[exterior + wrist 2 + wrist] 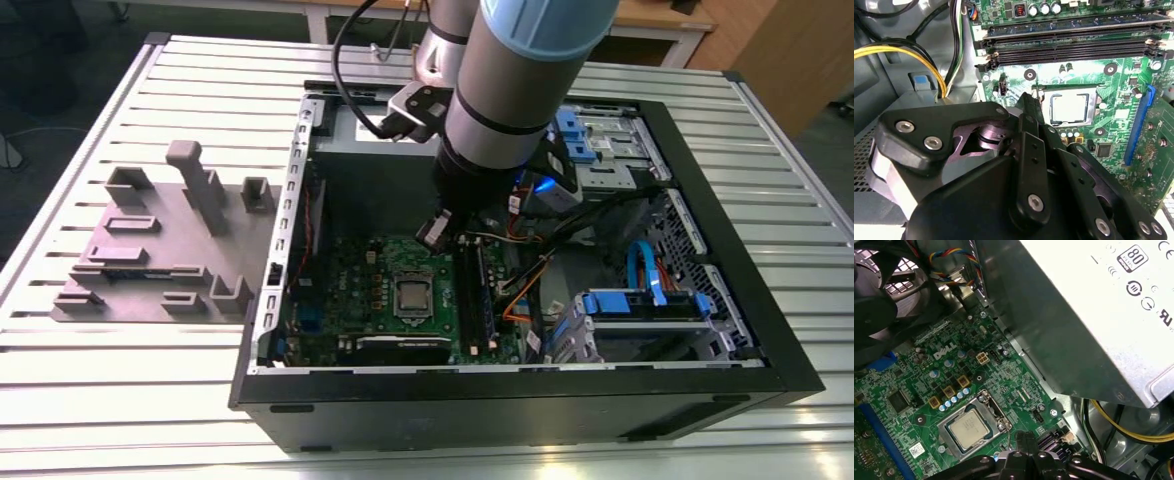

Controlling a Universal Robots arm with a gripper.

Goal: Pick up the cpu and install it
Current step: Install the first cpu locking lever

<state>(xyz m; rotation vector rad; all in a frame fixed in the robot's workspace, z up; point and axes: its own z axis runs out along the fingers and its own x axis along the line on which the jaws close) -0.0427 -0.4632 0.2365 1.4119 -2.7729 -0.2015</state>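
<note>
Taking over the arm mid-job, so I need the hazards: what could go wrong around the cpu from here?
1. The gripper hangs close beside the cpu on the motherboard; a low sideways move might scrape the chip or the small capacitors next to it.
2. The yellow cables run near the gripper body and could snag.
</note>
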